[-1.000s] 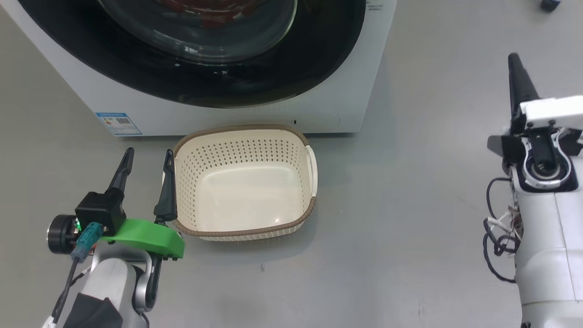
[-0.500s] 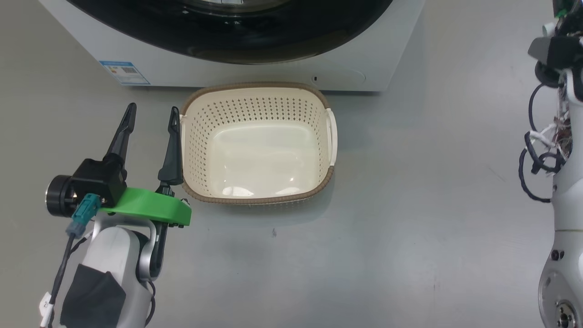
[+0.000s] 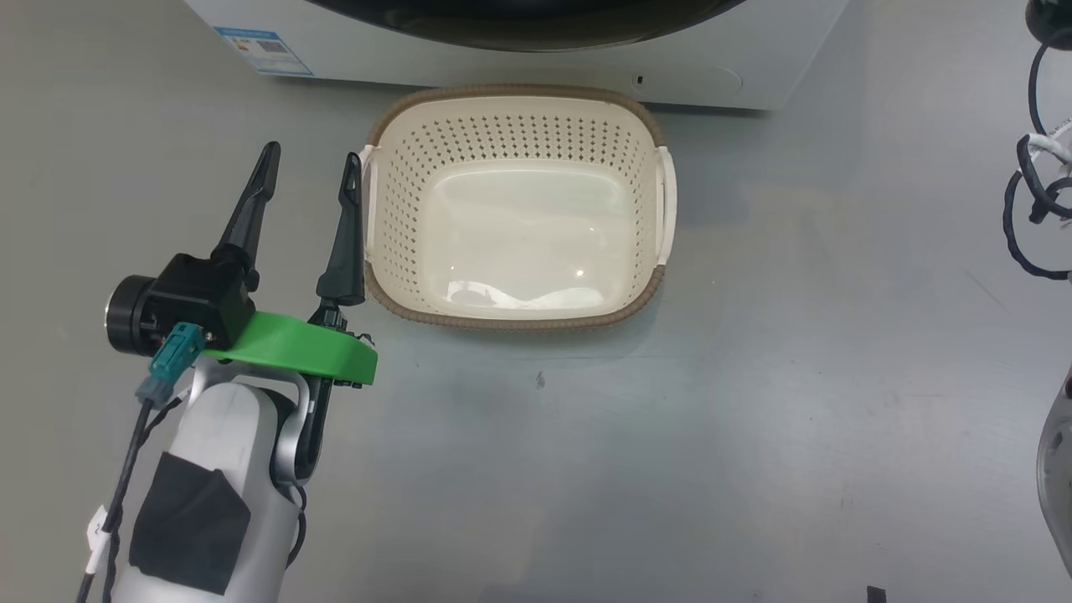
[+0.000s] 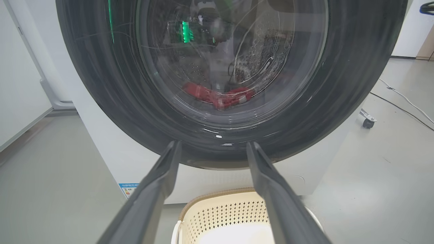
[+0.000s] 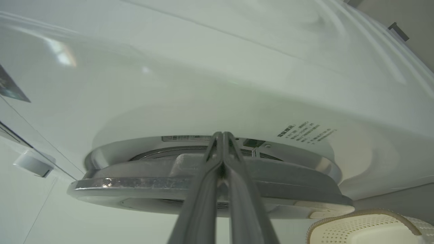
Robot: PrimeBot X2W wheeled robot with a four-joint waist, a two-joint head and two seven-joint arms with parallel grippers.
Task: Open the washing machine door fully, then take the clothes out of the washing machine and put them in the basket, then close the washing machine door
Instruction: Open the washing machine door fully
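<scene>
Two pincers are used: the right pincer (image 5: 222,135) is pressed thin (to slip behind the washing machine door (image 5: 288,189), maybe); the left pincer (image 3: 311,155) is held spread beside the basket (image 3: 519,320).

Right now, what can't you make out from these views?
- Head view: the washing machine is cut off by the top edge, and its sticker text is too small to read.
- Left wrist view: the clothes blur behind reflections on the washing machine door, and the bottom edge cuts the basket.
- Right wrist view: the shut right gripper crosses the door's edge, so contact cannot be told.
</scene>
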